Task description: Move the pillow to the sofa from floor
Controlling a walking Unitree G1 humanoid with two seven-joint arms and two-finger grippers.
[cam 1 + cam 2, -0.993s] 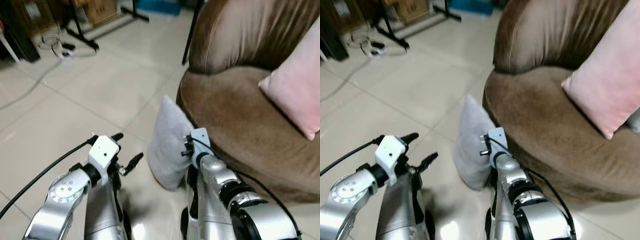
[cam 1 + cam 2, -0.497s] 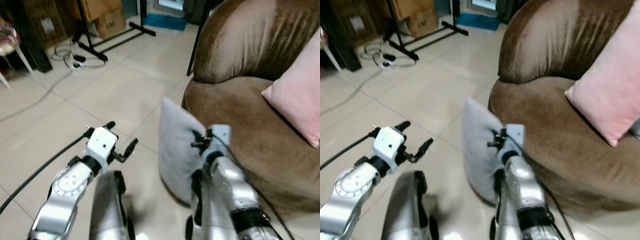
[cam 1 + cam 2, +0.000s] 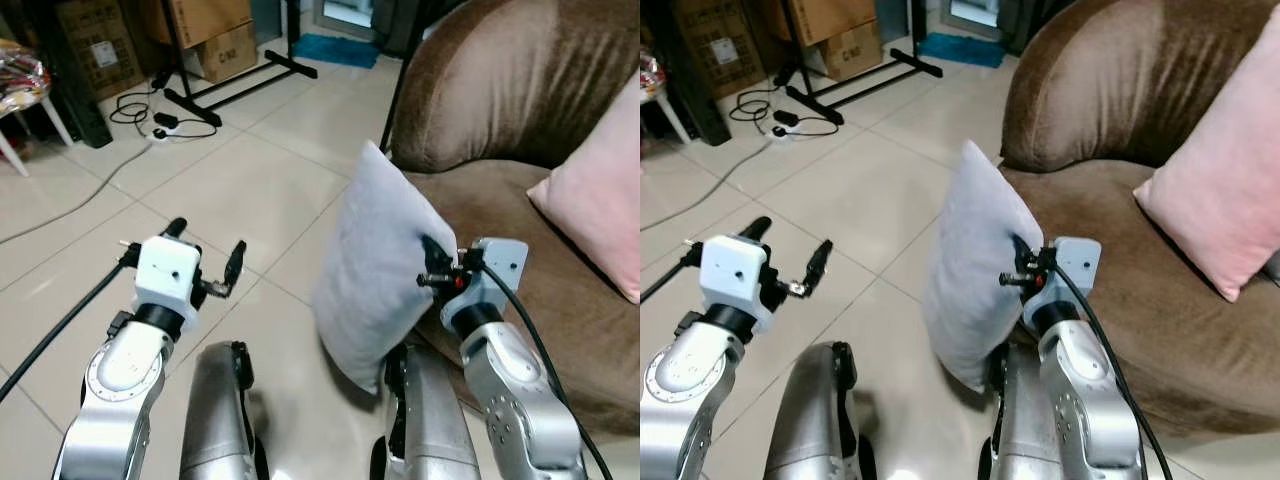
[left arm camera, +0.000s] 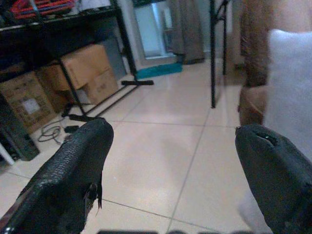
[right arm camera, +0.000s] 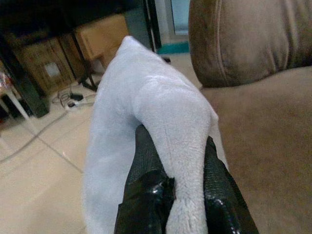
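Basically right claw (image 3: pixel 432 268) pinches the grey pillow (image 3: pixel 375 270) at one edge, holding it off the floor (image 3: pixel 230 170) beside the brown sofa (image 3: pixel 520 230), left claw (image 3: pixel 205 262) spread and idle; pillow looks light, soft, floppy, so a deep edge pinch suits.

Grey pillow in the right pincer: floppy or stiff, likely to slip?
Grey pillow looks soft: its edge bunches between the right pincer fingers. It hangs whole without drooping, so probably light. The plush fabric likely resists slipping.

The grey pillow (image 3: pixel 375 275) hangs upright above the floor, beside the brown sofa (image 3: pixel 520 200).
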